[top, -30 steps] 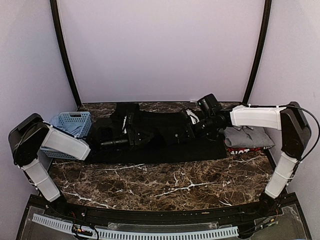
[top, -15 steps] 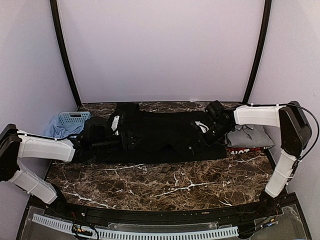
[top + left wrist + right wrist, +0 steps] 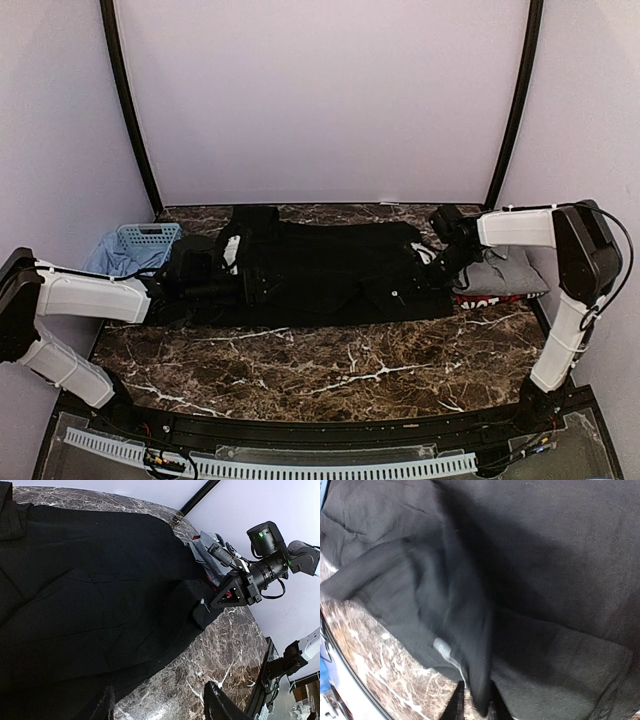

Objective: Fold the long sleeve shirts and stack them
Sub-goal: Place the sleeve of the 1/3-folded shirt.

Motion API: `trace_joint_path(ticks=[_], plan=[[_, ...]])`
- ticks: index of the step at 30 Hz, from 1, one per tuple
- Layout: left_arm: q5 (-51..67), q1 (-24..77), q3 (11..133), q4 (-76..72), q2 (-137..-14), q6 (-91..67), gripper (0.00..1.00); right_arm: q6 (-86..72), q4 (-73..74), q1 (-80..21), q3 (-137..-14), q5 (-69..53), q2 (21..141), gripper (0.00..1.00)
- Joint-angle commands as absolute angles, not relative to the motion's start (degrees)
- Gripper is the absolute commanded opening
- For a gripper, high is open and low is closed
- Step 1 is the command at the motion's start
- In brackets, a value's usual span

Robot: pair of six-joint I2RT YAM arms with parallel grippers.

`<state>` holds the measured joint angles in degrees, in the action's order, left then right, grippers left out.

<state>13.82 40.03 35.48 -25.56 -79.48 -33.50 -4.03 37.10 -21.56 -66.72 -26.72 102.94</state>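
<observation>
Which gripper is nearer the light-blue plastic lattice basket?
Left. Left gripper is close to the basket, over the black cloth shirt; right gripper grips the shirt's opposite end.

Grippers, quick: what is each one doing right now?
Left gripper: open, holding nothing.
Right gripper: closed on a fold of the black shirt.

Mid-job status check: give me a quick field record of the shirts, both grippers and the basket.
black shirt: spread lengthwise across the back of the table
left gripper: open, at the shirt's left end, nothing between its fingers
right gripper: pinching a fold at the shirt's right edge
grey shirt: folded, far right, on the red-edged shirt
basket: far left, blue cloth spilling out
</observation>
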Motion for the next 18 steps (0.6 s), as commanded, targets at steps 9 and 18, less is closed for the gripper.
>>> trace_joint_path(ticks=[9,18], plan=[[13.8,40.3,37.0,-24.7,-80.2,-32.7,0.59,-11.8,25.8,-18.2,-64.7,-29.2,104.0,0.31],[14.2,40.3,36.6,-25.3,-79.9,-33.2,0.59,-23.1,12.9,-18.4,-52.9,-26.1,97.2,0.47]])
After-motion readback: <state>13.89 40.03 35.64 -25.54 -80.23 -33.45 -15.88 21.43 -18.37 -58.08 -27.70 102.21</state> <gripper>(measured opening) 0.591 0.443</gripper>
